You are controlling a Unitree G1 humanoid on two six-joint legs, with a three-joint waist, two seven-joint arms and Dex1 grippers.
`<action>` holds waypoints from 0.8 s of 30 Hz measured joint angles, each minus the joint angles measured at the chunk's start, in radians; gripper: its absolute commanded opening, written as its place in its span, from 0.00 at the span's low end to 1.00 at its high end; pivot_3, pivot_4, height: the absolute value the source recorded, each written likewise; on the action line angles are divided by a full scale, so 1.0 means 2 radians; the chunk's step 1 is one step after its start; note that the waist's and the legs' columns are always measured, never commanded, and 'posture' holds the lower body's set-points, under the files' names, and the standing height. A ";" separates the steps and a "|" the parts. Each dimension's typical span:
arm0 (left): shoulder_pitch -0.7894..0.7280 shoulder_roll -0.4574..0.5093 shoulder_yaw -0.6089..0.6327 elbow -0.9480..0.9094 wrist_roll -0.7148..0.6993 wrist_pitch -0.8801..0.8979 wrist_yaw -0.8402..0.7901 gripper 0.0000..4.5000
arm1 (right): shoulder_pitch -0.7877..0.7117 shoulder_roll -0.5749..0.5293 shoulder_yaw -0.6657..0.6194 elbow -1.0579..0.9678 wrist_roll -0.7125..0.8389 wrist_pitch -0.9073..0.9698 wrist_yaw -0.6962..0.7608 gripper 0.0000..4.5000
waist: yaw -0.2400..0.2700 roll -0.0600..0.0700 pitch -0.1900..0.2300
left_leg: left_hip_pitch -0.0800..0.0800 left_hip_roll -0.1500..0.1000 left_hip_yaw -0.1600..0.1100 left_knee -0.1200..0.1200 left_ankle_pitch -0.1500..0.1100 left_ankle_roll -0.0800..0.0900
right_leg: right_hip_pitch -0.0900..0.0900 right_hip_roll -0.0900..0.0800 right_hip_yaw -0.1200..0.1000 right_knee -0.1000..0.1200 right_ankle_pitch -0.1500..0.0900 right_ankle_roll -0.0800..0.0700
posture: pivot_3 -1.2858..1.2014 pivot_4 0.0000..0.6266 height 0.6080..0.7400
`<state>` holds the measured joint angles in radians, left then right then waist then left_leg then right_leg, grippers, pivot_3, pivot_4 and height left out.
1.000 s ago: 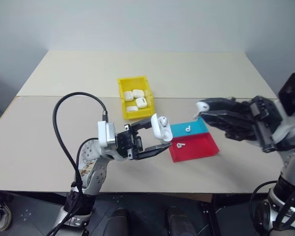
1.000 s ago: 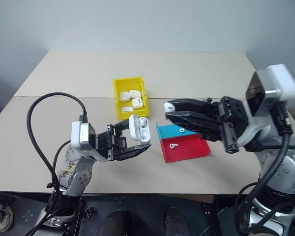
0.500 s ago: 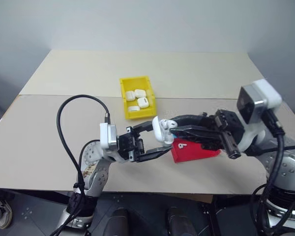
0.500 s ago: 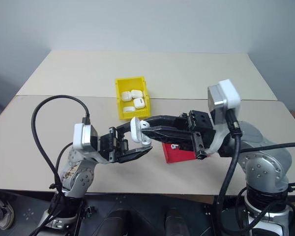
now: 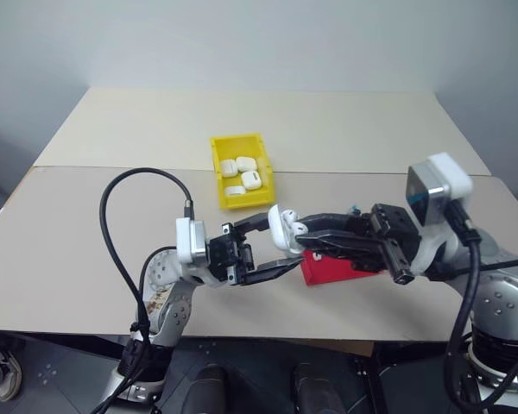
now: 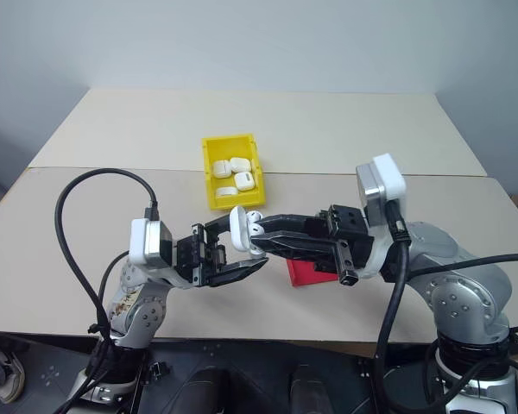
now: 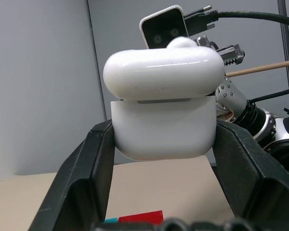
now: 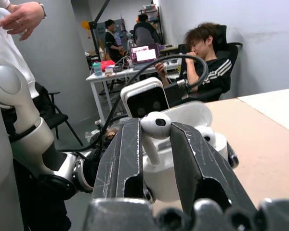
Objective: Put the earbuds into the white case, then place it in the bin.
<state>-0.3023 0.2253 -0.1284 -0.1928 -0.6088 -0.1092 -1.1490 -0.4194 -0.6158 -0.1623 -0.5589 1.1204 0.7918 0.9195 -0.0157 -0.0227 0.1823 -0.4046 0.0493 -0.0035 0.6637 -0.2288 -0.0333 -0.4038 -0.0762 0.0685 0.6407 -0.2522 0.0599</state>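
My left gripper [image 5: 278,241] is shut on the white case [image 5: 281,226] and holds it above the table's front, lid swung open. In the left wrist view the case [image 7: 164,130] sits clamped between both black fingers. My right gripper [image 5: 300,233] reaches in from the right, shut on an earbud [image 8: 155,126] right at the case's open top. The earbud's stem points down between the fingers [image 8: 127,159]. A second earbud [image 8: 206,134] sits in the case behind it. The yellow bin [image 5: 214,164] stands farther back on the table.
Several white cases [image 5: 239,174] lie in the bin. A red tray [image 5: 328,269] lies on the table under my right gripper, partly hidden. A black cable [image 5: 112,224] loops over my left arm. In the right wrist view, people [image 8: 202,53] sit at desks in the background.
My right gripper has swung left and down from over the trays to the open case, carrying the earbud. The left gripper and case have stayed put.
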 measured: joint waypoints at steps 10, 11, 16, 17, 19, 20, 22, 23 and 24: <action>0.000 -0.003 0.000 0.001 0.007 0.000 0.000 0.61 | 0.006 0.000 0.011 0.000 -0.010 -0.017 0.000 0.20 | 0.000 0.000 0.000 | 0.000 0.000 0.000 0.000 0.000 0.000 | 0.000 0.000 0.000 0.000 0.000 0.000 | 0.52 0.24 1.00; 0.000 -0.003 0.000 0.001 0.008 0.000 0.000 0.61 | 0.008 0.000 0.012 0.000 -0.012 -0.021 0.001 0.20 | 0.000 0.000 0.000 | 0.000 0.000 0.000 0.000 0.000 0.000 | 0.000 0.000 0.000 0.000 0.000 0.000 | 0.52 0.24 1.00; 0.000 -0.006 0.000 0.005 0.009 0.000 -0.003 0.61 | 0.017 -0.001 0.014 -0.001 -0.020 -0.035 0.011 0.31 | 0.000 0.000 0.000 | 0.000 0.000 0.000 0.000 0.000 0.000 | 0.000 0.000 0.000 0.000 0.000 0.000 | 0.52 0.24 1.00; 0.000 -0.006 0.000 0.005 0.009 0.000 -0.003 0.61 | 0.018 -0.002 0.014 -0.002 -0.022 -0.037 0.013 0.36 | 0.000 0.000 0.000 | 0.000 0.000 0.000 0.000 0.000 0.000 | 0.000 0.000 0.000 0.000 0.000 0.000 | 0.52 0.24 1.00; 0.000 -0.007 0.001 0.007 0.010 0.000 -0.002 0.61 | 0.020 -0.005 0.016 -0.008 -0.030 -0.044 0.018 0.50 | 0.000 0.000 0.000 | 0.000 0.000 0.000 0.000 0.000 0.000 | 0.000 0.000 0.000 0.000 0.000 0.000 | 0.52 0.24 1.00; 0.000 -0.007 0.002 0.007 0.010 0.000 -0.002 0.61 | 0.020 -0.007 0.017 -0.011 -0.035 -0.047 0.018 0.50 | 0.000 0.000 0.000 | 0.000 0.000 0.000 0.000 0.000 0.000 | 0.000 0.000 0.000 0.000 0.000 0.000 | 0.52 0.24 1.00; 0.000 -0.007 0.003 0.007 0.010 0.000 -0.002 0.61 | 0.020 -0.009 0.019 -0.013 -0.044 -0.053 0.018 0.50 | 0.000 0.000 0.000 | 0.000 0.000 0.000 0.000 0.000 0.000 | 0.000 0.000 0.000 0.000 0.000 0.000 | 0.52 0.24 1.00; 0.000 -0.007 0.003 0.008 0.010 0.000 -0.002 0.61 | 0.020 -0.010 0.019 -0.013 -0.046 -0.053 0.017 0.50 | 0.000 0.000 0.000 | 0.000 0.000 0.000 0.000 0.000 0.000 | 0.000 0.000 0.000 0.000 0.000 0.000 | 0.52 0.24 1.00; 0.000 -0.007 0.003 0.008 0.011 0.000 -0.002 0.61 | 0.020 -0.011 0.019 -0.013 -0.048 -0.054 0.017 0.50 | 0.000 0.000 0.000 | 0.000 0.000 0.000 0.000 0.000 0.000 | 0.000 0.000 0.000 0.000 0.000 0.000 | 0.52 0.24 1.00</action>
<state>-0.3022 0.2103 -0.1228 -0.1772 -0.5877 -0.1097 -1.1535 -0.3799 -0.6378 -0.1238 -0.5839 1.0244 0.6838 0.9543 -0.0152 -0.0229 0.1823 -0.4046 0.0493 -0.0035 0.6637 -0.2288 -0.0333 -0.4038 -0.0761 0.0684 0.6405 -0.2522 0.0600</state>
